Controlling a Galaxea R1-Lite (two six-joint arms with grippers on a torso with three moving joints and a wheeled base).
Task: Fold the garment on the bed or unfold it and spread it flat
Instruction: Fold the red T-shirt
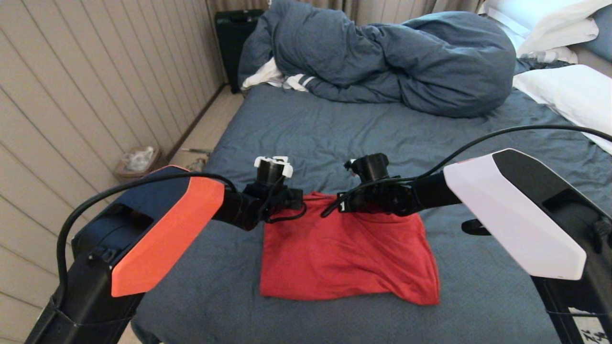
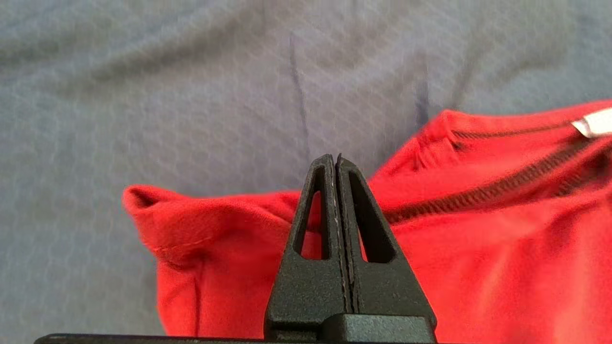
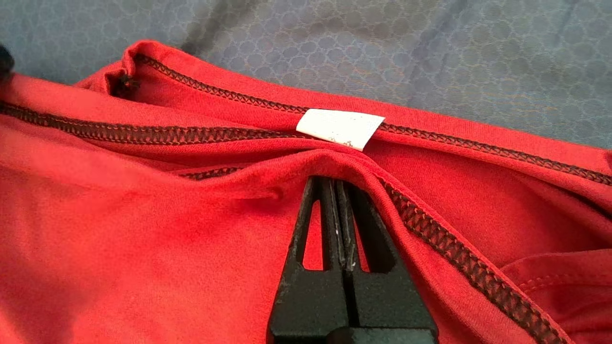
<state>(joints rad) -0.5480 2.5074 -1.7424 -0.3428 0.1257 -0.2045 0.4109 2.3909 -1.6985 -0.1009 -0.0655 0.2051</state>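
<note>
Lying folded on wrinkled bed (image 1: 334,129): red knit garment (image 1: 344,253); left fingers (image 2: 338,165) clenched empty, right fingers (image 3: 334,191) pinching fabric ridge.

**Camera positions**

Head camera is looking forward and down over both arms onto the bed (image 1: 334,134), garment (image 1: 349,253) mid-frame. Left wrist camera is hovering close behind its end effector (image 2: 337,160), facing the garment's (image 2: 478,248) edge. Right wrist camera is sitting equally close (image 3: 337,184). Both wrist views are sharing the white label (image 3: 340,128).
</note>
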